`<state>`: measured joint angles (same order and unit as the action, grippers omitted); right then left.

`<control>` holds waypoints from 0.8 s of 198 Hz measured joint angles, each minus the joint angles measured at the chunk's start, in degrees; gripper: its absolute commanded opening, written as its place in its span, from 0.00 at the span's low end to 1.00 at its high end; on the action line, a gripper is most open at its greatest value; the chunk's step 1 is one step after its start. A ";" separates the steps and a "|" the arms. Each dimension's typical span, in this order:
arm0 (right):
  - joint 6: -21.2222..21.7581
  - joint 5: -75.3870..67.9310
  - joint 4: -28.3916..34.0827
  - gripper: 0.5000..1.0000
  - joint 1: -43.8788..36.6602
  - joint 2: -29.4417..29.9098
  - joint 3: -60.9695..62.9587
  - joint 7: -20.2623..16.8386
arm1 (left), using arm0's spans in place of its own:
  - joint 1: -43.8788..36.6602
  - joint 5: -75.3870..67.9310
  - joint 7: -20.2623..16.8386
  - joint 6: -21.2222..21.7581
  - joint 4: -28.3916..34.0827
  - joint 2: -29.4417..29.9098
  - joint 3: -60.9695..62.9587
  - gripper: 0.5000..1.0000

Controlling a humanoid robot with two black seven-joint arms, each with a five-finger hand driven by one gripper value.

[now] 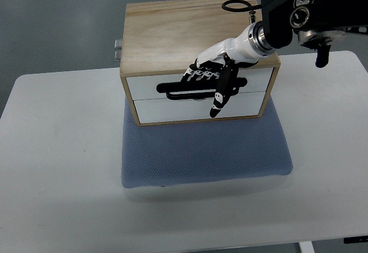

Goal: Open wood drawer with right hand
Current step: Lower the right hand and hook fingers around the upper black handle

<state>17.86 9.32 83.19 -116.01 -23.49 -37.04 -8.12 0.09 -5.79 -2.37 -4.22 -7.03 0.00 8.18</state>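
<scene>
The fingers (201, 76) of the right hand (211, 72) are at the black handle (179, 91) of the upper drawer (198, 85), not curled around its bar, while the thumb (220, 95) hangs straight down past the handle so its tip lies over the white front of the lower drawer (190, 107). The white wrist runs up and to the right from the handle into the bulky black forearm (310, 8), which enters from the upper right. Both drawers sit flush in the wooden box (172, 29), the upper one looking closed, with its front level with the frame. Behind the handle, above the box's top near the back right corner, is a black ring (239, 4) attached to the robot's arm. A small metal hinge (118, 49) sticks out from the box's left side. Below the handle, the box rests on a blue cushion (204, 155), which spreads forward over the white table (57, 167).
</scene>
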 measured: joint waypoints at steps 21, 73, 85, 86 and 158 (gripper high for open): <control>-0.20 0.00 -0.03 0.88 0.14 0.43 -0.04 -0.12 | 0.00 0.00 0.00 0.00 0.00 0.00 0.00 1.00; -0.65 0.00 -0.20 0.88 0.80 1.46 -0.30 -0.20 | 0.00 0.00 0.00 0.00 0.00 0.00 0.00 1.00; -1.05 0.00 -0.22 0.88 0.87 1.58 -0.34 -0.22 | 0.00 0.00 0.00 0.00 0.00 0.00 0.00 1.00; -1.09 0.00 -0.22 0.88 0.88 1.60 -0.34 -0.22 | 0.00 0.00 0.00 0.00 0.00 0.00 0.00 1.00; -2.27 0.00 -0.39 0.88 1.47 2.17 -0.55 -0.83 | 0.00 0.00 0.00 0.00 0.00 0.00 0.00 1.00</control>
<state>15.58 9.31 82.81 -114.54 -21.32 -37.60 -8.95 0.09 -5.79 -2.37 -4.22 -7.03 0.00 8.17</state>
